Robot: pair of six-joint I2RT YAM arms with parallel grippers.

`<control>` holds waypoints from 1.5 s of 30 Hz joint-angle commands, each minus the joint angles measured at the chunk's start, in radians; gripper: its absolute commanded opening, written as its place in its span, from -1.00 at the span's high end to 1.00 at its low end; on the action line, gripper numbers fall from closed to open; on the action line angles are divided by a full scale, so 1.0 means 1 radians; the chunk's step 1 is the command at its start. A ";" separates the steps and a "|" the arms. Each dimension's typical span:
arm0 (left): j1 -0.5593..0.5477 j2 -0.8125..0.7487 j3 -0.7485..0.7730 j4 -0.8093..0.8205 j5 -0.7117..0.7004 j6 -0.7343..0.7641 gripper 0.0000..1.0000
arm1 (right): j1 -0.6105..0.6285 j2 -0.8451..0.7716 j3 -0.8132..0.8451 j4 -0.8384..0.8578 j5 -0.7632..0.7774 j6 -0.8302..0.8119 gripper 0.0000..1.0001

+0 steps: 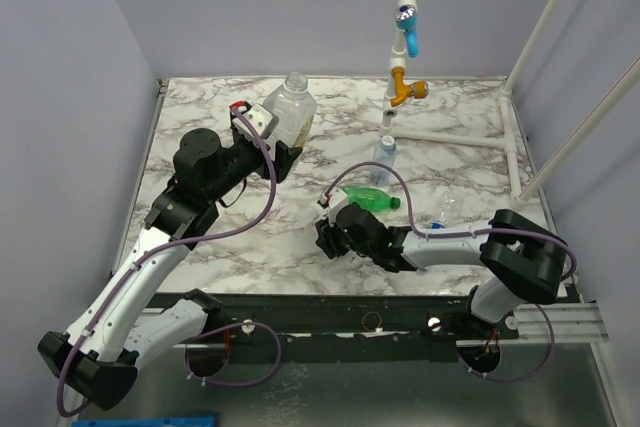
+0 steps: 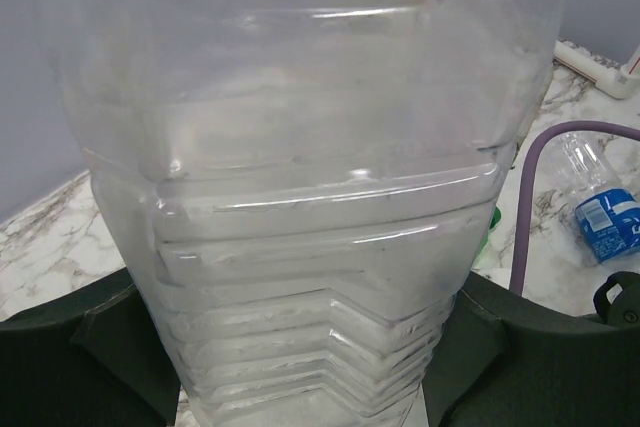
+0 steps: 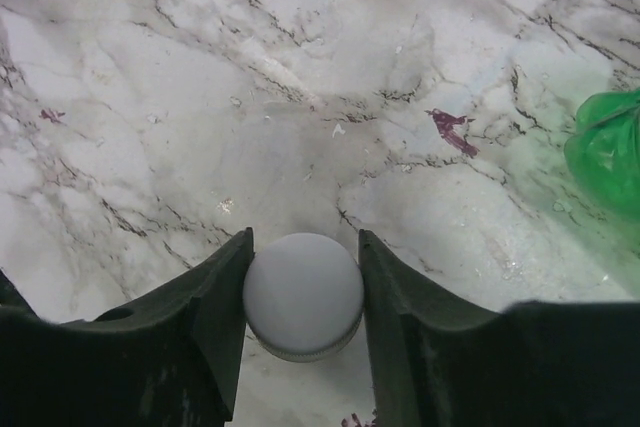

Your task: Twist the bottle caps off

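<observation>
My left arm stretches toward the far left of the table [image 1: 250, 237], its gripper [image 1: 272, 142] clamped round the big clear bottle [image 1: 290, 107]. My right arm folds inward, its gripper [image 3: 303, 257] pinching a white cap [image 3: 303, 297] near the green bottle [image 1: 370, 199].

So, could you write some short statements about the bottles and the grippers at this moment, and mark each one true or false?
1. The right gripper grips a white cap. True.
2. The green bottle stands upright. False: it lies on its side on the table.
3. The left gripper holds the big clear bottle. True.
4. Both pipe valves are blue. False: the upper valve is blue, the lower valve is orange.
</observation>
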 commanded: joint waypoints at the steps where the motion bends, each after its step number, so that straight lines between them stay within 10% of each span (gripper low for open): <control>1: 0.003 -0.021 -0.012 0.031 0.009 -0.017 0.88 | 0.006 0.012 -0.042 0.082 0.049 0.043 -0.09; 11: 0.003 -0.016 -0.013 0.031 0.035 -0.019 0.84 | 0.006 -0.274 -0.013 -0.090 0.041 0.038 -0.66; 23: 0.003 -0.038 -0.050 0.033 0.198 0.024 0.83 | -0.032 -0.503 0.518 -0.310 -0.074 -0.108 -0.99; 38: 0.003 -0.074 -0.060 0.001 0.376 0.092 0.84 | -0.093 -0.233 0.855 -0.336 -0.191 -0.110 -0.95; 45: 0.003 -0.075 -0.066 -0.010 0.399 0.109 0.84 | -0.133 -0.210 0.843 -0.295 -0.265 -0.077 -0.40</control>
